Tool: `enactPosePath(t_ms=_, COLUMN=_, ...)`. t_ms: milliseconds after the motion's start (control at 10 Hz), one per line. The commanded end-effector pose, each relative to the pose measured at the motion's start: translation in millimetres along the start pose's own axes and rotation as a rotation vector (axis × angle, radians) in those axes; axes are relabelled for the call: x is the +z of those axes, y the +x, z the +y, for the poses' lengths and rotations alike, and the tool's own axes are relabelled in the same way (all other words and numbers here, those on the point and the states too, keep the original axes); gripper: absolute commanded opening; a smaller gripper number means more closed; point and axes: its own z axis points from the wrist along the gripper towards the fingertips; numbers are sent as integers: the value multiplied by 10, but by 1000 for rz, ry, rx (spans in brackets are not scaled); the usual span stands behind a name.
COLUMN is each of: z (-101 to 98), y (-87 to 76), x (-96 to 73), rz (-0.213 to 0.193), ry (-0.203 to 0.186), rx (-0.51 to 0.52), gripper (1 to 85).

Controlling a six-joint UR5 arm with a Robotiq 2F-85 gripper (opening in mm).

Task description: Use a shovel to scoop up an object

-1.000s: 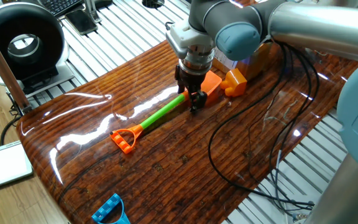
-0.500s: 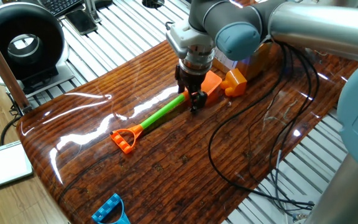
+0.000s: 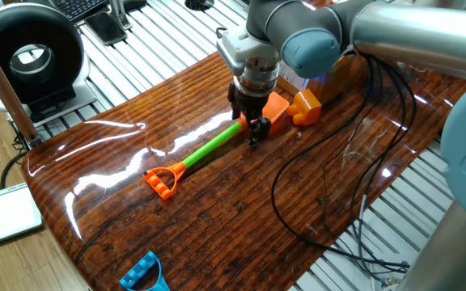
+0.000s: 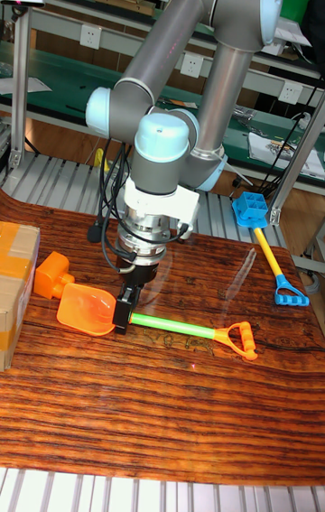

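A grey robot arm's black two-finger gripper (image 4: pixel 123 317) reaches down to a glossy dark wooden table (image 3: pixel 217 210) and is open around a long plastic toy shovel (image 4: pixel 153 321) — straddling the bright green shaft just behind the orange scoop blade. The shovel lies flat, its orange D-shaped loop end pointing away from the arm. A small orange plastic block (image 4: pixel 52 274) sits just beside the blade's tip, next to a brown cardboard box (image 4: pixel 16 286). A long blue plastic toy (image 3: pixel 144 272) tool with a yellow shaft lies well apart, at the table's edge.
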Motion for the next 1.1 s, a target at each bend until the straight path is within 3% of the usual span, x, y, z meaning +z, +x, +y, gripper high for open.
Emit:
enactPosePath(t_ms=0, z=2, y=28, x=-12, rz=6, ry=-3, rx=11, gripper=780)
enactPosePath(t_ms=400, z=87, y=-2, x=-210, rz=16, ry=-17, rx=17, gripper=780)
enactPosePath(t_ms=600, z=189, y=-109, x=-372, rz=21, ry=-31, rx=34, gripper=780)
enactPosePath(t_ms=800, z=116, y=-111, x=-468, rz=64, ry=24, rx=23, gripper=773)
enactPosePath(t_ms=900, z=76, y=-132, x=-467, rz=55, ry=39, rx=16, gripper=773)
enactPosePath(t_ms=1000, z=81, y=-237, x=-464, rz=15, ry=37, rx=17, gripper=773)
